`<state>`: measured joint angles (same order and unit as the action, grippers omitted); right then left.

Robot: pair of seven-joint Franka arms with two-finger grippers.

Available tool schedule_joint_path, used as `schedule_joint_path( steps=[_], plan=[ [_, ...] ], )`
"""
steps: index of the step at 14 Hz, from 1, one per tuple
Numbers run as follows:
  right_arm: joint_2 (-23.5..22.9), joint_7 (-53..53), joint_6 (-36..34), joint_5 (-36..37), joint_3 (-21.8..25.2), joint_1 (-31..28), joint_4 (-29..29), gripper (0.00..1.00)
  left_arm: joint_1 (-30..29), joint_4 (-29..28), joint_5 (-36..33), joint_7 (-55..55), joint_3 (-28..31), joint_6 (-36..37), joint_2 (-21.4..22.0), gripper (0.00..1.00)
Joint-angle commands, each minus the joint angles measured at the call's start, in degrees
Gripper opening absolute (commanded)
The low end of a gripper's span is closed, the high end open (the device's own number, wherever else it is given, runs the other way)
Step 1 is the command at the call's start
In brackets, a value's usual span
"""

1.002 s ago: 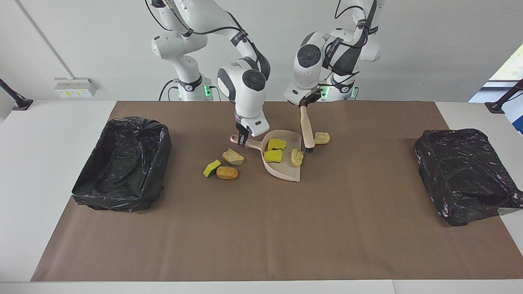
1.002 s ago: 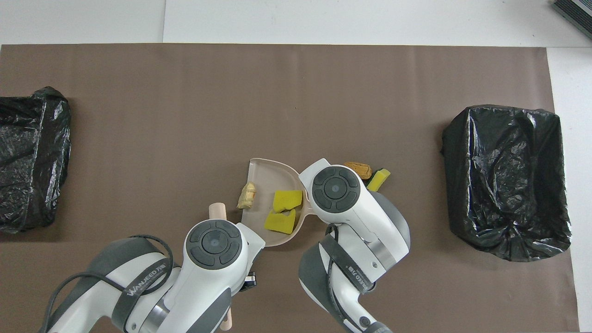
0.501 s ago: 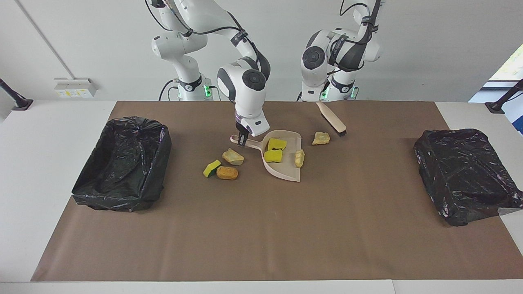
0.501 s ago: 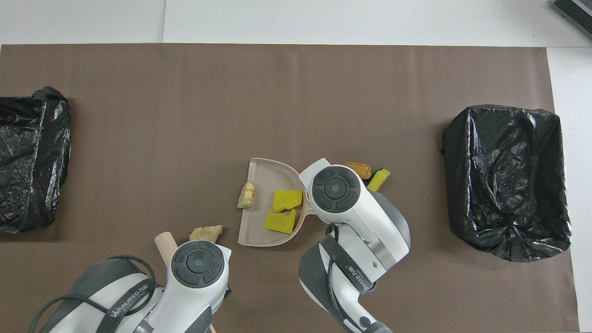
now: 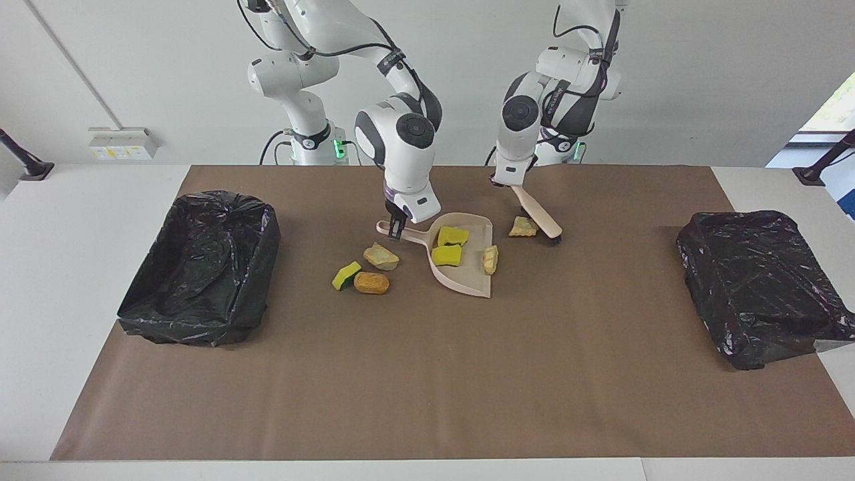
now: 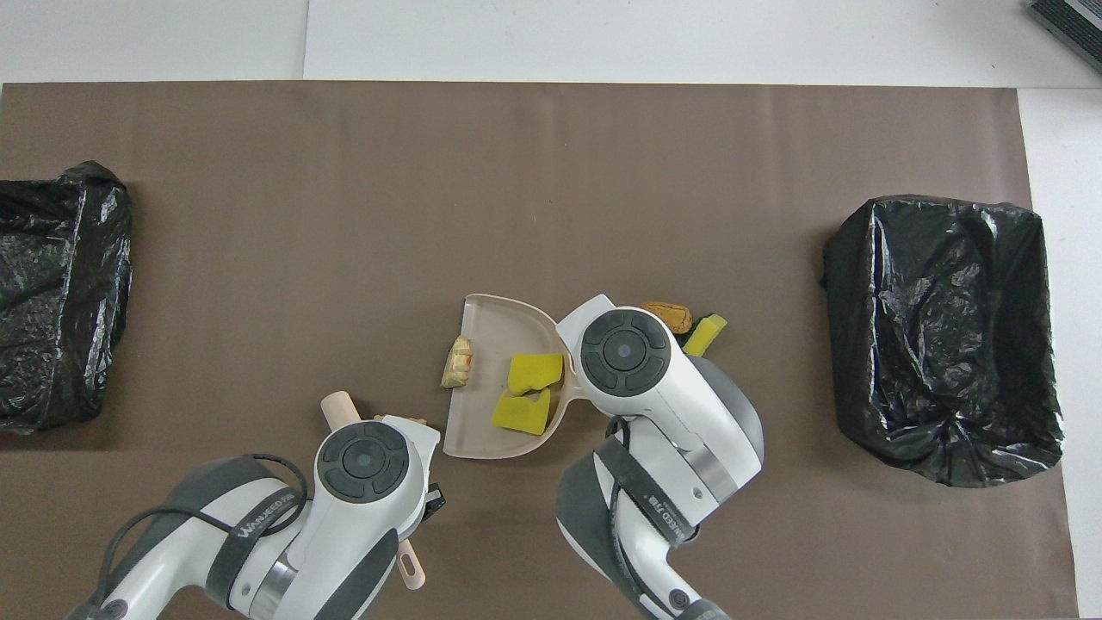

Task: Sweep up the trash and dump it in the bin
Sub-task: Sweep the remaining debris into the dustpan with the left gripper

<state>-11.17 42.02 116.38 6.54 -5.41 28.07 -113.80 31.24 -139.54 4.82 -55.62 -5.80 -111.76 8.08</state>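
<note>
My right gripper (image 5: 397, 232) is shut on the handle of the pale pink dustpan (image 5: 467, 279), which lies flat on the mat. In the pan are two yellow sponge pieces (image 5: 453, 236) (image 5: 446, 254), and a tan lump (image 5: 490, 259) rests at its open lip. My left gripper (image 5: 509, 184) is shut on the beige brush (image 5: 534, 212), held slanted with its dark bristles low by a tan lump (image 5: 523, 227), on that lump's side toward the left arm's end. A tan lump (image 5: 381, 256), a green-backed sponge (image 5: 346, 275) and an orange lump (image 5: 371, 282) lie beside the pan's handle.
Two bins lined with black bags stand on the brown mat, one bin (image 5: 200, 267) at the right arm's end and the other bin (image 5: 761, 287) at the left arm's end. In the overhead view both hands cover their fingers.
The left arm turned the brush a little toward its own end and lowered it beside the loose tan lump. The right arm and dustpan stayed put.
</note>
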Motion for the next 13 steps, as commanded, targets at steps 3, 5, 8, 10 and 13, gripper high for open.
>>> schedule_joint_path(
  steps=[3,5,8,10,13],
  plan=[
    [0.09,-0.19,0.25,1.28,-0.22,-0.3,0.5,0.0,-1.98,7.7,-0.42,13.07,-0.35,-7.48,-6.68,0.0],
    [0.09,-0.19,0.17,1.28,-0.22,-0.3,0.5,0.0,-1.19,7.88,-0.16,19.98,-0.79,-9.17,-6.85,0.0],
    [0.09,-0.1,0.17,1.28,-0.22,-0.3,0.5,0.0,2.15,7.88,0.98,24.33,-0.79,-12.43,-6.85,0.0],
    [0.09,-0.01,0.17,1.28,-0.22,-0.3,0.5,0.0,4.0,9.01,1.16,23.98,-0.79,-12.17,-6.85,0.0],
    [0.09,-0.01,0.26,1.28,-0.22,-0.3,0.5,0.0,5.23,10.77,1.24,23.89,-0.88,-11.99,-7.29,0.0]
  ],
)
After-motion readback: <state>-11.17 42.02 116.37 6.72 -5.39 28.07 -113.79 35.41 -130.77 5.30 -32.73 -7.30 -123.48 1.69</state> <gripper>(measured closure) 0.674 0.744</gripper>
